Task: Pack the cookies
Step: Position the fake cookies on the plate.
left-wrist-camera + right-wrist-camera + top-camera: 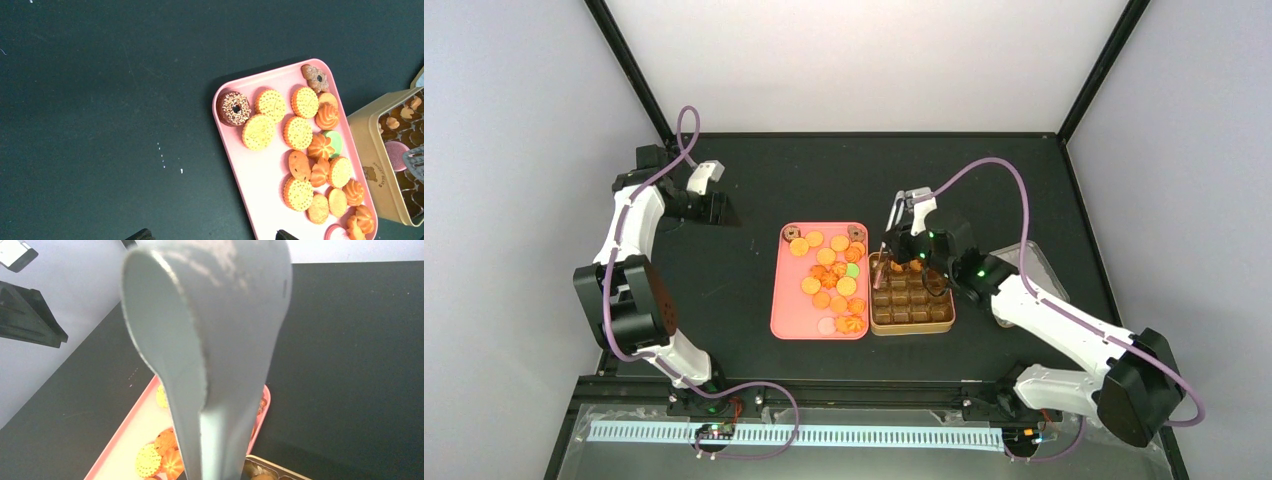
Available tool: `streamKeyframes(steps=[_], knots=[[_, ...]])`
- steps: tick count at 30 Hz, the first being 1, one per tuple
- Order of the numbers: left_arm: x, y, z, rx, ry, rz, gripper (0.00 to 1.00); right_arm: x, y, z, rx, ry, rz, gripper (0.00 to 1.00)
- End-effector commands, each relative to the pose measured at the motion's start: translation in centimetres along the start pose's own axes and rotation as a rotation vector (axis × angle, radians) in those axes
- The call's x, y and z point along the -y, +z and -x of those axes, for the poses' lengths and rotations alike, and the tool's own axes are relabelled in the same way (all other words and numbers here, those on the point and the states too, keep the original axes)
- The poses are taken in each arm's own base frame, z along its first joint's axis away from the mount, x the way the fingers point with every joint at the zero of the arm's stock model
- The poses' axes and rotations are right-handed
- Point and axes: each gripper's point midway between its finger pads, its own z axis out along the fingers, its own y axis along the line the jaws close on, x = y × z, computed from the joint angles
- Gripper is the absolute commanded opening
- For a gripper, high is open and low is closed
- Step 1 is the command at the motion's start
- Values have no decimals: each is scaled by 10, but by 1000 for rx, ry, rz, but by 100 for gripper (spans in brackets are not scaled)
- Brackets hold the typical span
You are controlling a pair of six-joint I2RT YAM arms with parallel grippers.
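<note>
Many cookies point(829, 275), mostly orange and yellow, lie on a pink tray point(787, 310); they also show in the left wrist view point(300, 132). A gold tin point(911, 303) with brown compartments stands right of the tray and holds a few cookies at its far end. My right gripper point(911, 243) is shut on metal tongs point(220, 365), held over the tin's far left corner. The tongs' tip point(416, 167) is beside a pink cookie point(395, 154) in the tin; I cannot tell if it grips it. My left gripper point(212, 235) is open and empty, high over the table left of the tray.
A grey tin lid point(1039, 262) lies right of the tin, partly behind the right arm. The black table point(754, 180) is walled at the back and sides. The left arm point(629, 250) stands far left of the tray.
</note>
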Motion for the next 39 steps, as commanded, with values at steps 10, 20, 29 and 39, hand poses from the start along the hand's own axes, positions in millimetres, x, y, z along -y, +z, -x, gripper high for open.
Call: streamKeyframes(steps=[10,20,29,39], knots=[[11,-12,8,41,42,-8,65,6,-3,9,18,-15,-43,12],[12,-13,10,49,40,-15,65,16,3,-11,-20,-23,-72,12],[15,-14,10,53,42,-23,65,20,15,-18,-49,-18,-92,13],[16,-13,9,51,41,-28,65,17,13,-9,-43,17,-96,31]])
